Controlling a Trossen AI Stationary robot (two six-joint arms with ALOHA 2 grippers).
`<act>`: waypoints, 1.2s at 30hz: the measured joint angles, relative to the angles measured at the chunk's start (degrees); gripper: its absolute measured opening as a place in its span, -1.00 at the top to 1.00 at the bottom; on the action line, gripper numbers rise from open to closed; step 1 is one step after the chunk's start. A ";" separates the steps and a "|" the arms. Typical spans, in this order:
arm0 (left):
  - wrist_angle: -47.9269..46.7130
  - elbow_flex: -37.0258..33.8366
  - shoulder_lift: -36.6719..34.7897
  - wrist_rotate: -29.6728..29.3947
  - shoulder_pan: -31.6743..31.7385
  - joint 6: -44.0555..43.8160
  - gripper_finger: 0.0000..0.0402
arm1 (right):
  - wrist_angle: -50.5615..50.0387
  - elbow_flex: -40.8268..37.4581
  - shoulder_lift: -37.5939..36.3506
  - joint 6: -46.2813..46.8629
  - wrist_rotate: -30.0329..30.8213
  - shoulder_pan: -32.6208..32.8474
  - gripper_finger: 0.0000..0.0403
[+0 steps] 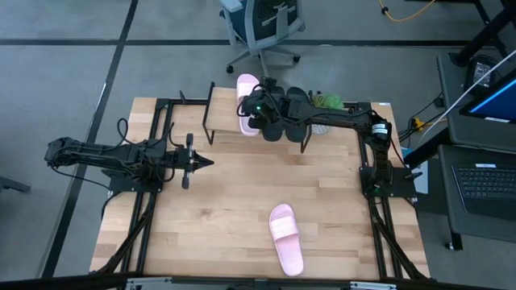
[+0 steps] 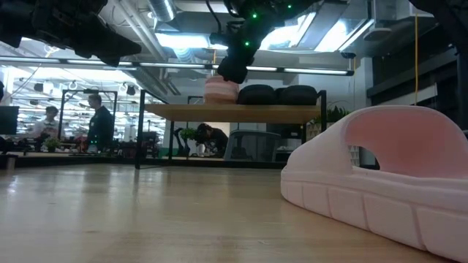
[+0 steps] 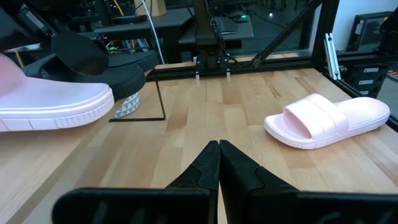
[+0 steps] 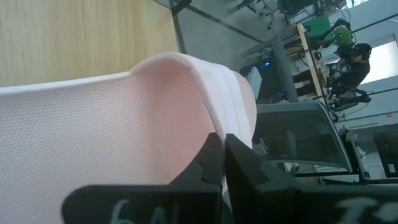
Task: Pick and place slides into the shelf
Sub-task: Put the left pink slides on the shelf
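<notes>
The shelf (image 1: 226,121) stands at the table's far side, its plank (image 2: 234,111) on thin black legs. One pink slide (image 1: 245,103) lies near its middle, with two black slides (image 2: 257,93) (image 2: 298,93) beside it to the right. My right gripper (image 1: 256,109) is shut and hangs right over that pink slide's strap (image 4: 186,93). The other pink slide (image 1: 286,239) lies sole down on the table's near middle. My left gripper (image 1: 205,163) is shut and waits above the table's left part, pointing right. My right gripper comes from above, its shut fingertips (image 4: 214,149) right at the strap of the pink slide (image 2: 221,89) on the shelf. I cannot tell whether they touch it. The slide lies flat on the plank.
The table has black frame rails along its left and right edges (image 1: 379,209). Open tabletop lies between the shelf and the near pink slide (image 3: 326,118). An office chair (image 1: 262,28) stands beyond the far edge. People show in the room behind (image 2: 99,120).
</notes>
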 joint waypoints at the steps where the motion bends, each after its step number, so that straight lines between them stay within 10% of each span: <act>1: -0.02 0.00 0.00 -0.02 0.00 0.00 0.98 | -0.04 0.00 0.00 0.60 0.00 -0.01 0.97; 36: 0.00 0.02 -0.02 0.00 0.00 -0.17 0.98 | -2.57 0.13 1.49 5.72 -3.58 -1.76 0.85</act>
